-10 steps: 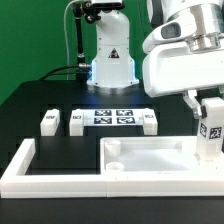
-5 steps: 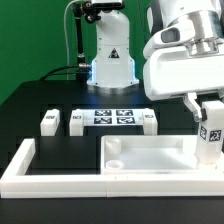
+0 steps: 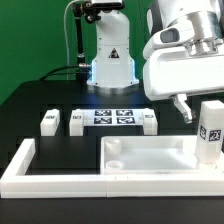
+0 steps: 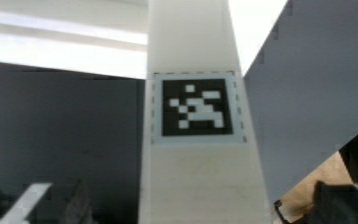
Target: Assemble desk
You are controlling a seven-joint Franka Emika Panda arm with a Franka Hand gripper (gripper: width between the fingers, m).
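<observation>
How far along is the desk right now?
Done: one leg stands upright on the tabletop, at its corner on the exterior view's right. In hand: the gripper is at that leg; grip unclear. Left: three legs on the table by the marker board.

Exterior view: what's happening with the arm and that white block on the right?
The Panda arm is working on the desk. One leg stands upright at the corner of the tabletop on the exterior view's right. The gripper straddles the leg's top. Its jaws look open: a gap shows between one finger and the leg. The three other legs lie loose in a row flanking the marker board.
</observation>
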